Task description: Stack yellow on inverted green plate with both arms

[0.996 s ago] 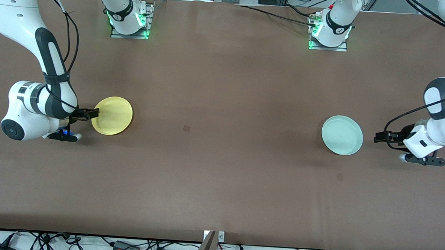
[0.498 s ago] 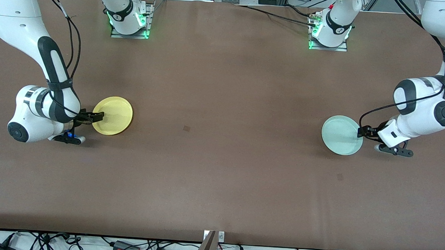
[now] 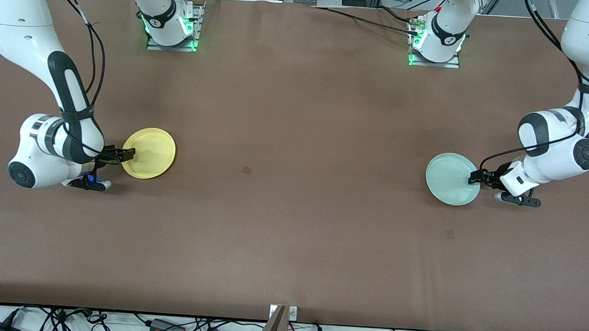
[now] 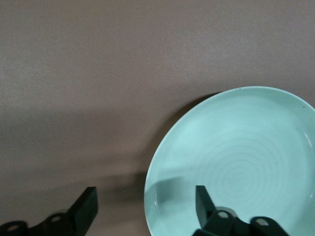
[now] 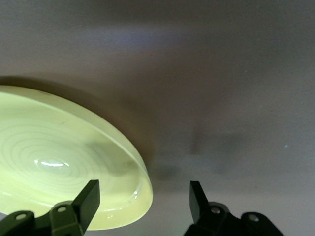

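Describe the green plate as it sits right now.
The green plate is round, shallow, pale mint plastic with a low rim and faint concentric rings inside. It lies flat and right side up on the table, toward the left arm's end. The left gripper is open, its fingers straddling the rim, one over the plate's inside, one outside.

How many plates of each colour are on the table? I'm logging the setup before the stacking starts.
Yellow plate: 1, toward the right arm's end, right end effector open astride its rim.
Green plate: 1, toward the left arm's end, left end effector open astride its rim.
Total: 2 plates.
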Motion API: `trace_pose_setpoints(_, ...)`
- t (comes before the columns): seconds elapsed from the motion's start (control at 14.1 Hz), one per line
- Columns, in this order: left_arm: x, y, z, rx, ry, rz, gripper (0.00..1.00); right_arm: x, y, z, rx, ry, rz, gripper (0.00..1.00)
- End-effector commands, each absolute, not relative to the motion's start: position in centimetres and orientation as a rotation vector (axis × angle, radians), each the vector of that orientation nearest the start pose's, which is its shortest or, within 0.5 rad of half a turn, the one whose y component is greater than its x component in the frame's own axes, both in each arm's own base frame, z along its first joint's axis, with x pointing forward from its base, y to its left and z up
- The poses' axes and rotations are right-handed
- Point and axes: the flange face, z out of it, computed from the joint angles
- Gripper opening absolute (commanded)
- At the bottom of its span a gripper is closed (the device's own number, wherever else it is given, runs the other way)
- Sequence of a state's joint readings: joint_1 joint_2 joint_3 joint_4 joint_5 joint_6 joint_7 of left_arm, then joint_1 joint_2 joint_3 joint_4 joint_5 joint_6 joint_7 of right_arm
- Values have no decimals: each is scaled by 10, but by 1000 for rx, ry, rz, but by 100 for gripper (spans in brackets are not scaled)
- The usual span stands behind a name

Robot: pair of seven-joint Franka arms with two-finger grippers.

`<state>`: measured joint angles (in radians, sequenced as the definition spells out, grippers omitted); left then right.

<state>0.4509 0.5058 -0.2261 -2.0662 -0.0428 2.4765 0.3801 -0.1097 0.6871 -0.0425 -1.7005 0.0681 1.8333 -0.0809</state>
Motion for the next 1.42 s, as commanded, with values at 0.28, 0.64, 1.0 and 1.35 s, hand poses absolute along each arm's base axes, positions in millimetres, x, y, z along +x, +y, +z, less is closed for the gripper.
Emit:
trace_pose_setpoints(0.28, 572, 131, 183, -3313, 201, 29, 28, 597, -88, 160, -2907, 144, 824, 62)
trace_pose_setpoints(0.64, 569, 129, 174, -3316, 281, 46, 14, 596, -86, 156, -2901, 142, 837, 57)
trace_pose_setpoints(1.0, 578, 134, 185, -3311, 287, 12, 1, 595, -85, 156, -2899, 139, 846, 26)
trace_pose_setpoints(1.35, 630, 103, 280, -3293, 416, -40, 1, 595, -79, 158, -2895, 119, 859, 0)
